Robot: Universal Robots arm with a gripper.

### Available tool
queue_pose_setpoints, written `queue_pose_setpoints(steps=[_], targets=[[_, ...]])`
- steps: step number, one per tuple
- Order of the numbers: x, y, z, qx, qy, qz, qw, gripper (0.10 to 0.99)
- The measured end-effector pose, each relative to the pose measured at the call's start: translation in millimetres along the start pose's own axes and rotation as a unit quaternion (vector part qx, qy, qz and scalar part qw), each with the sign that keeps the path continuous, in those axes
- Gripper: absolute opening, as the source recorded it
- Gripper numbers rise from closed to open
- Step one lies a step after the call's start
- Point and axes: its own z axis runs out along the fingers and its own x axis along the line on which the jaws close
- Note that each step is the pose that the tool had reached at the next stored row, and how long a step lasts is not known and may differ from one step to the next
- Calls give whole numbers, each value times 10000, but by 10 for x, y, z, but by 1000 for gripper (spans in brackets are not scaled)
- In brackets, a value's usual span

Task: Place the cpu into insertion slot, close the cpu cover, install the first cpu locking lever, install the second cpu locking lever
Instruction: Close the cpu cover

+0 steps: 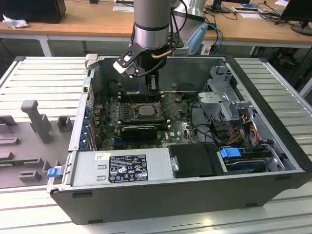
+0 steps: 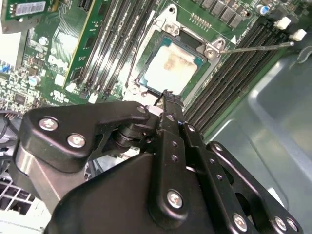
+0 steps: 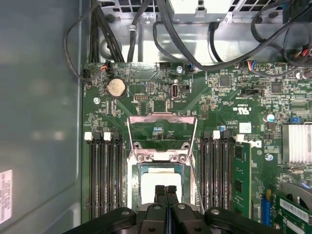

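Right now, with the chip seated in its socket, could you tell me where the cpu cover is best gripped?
Probably the free crossbar farthest from its hinge. The cpu cover is swung open off the insertion slot, hinged at the rim edge beside the cpu. Being a thin windowed frame, it suits a pinch across that bar's thickness, approached from above the board.

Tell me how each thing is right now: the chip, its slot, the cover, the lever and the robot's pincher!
cpu: lying flat in its slot, uncovered.
insertion slot: filled by the cpu.
cpu cover: swung open, off the slot.
locking lever: unlatched, sticking out sideways.
gripper: shut, tips close over the cpu.
computer case: side open.
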Motion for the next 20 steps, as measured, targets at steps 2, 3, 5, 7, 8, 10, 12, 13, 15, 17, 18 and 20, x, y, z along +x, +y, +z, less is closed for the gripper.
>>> queue_pose_setpoints(steps=[2, 3, 5, 7, 8, 10, 12, 13, 15, 17, 18, 20], targets=[[2, 4, -84, 0, 0, 0, 10000, 106], [3, 6, -115, 0, 0, 0, 10000, 106], [5, 16, -160, 2, 1, -2, 10000, 106], [3, 85, -157, 34, 3, 1, 10000, 106], [1, 155, -153, 57, 5, 1, 10000, 106], [-1, 273, -143, 82, 4, 2, 10000, 106], [-4, 375, -120, 88, 4, 2, 10000, 106], [-6, 395, -108, 88, 5, 2, 10000, 106], [-6, 423, -90, 88, 5, 2, 10000, 106], [-7, 454, -65, 88, 3, 2, 10000, 106], [-7, 477, -54, 88, 3, 0, 10000, 106], [-7, 522, -37, 89, 3, -14, 10000, 106]])
